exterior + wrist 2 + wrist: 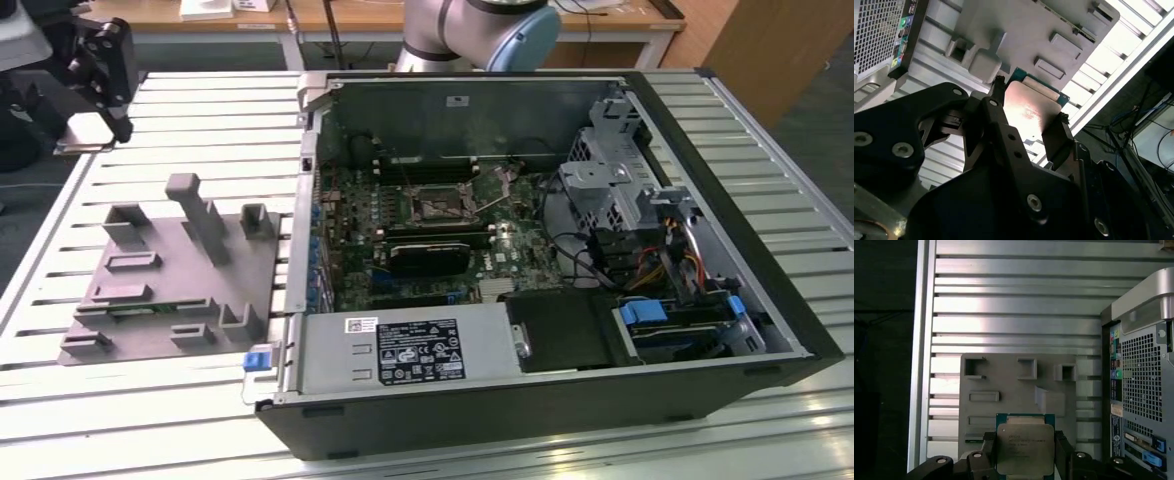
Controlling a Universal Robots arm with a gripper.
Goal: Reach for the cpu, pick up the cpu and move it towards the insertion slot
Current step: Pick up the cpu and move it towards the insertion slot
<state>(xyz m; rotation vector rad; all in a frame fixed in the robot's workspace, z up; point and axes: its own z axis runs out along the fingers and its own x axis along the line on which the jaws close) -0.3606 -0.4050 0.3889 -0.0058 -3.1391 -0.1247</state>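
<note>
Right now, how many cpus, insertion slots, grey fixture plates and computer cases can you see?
cpu, between the gripper's fingers: 1
insertion slot: 1
grey fixture plate: 1
computer case: 1
Total: 4

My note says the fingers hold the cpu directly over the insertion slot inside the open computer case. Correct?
Wrong place. The fingers hold the cpu, but outside the computer case, by the grey fixture, as the first wrist view shows. The insertion slot is inside the case, in the exterior view.
</note>
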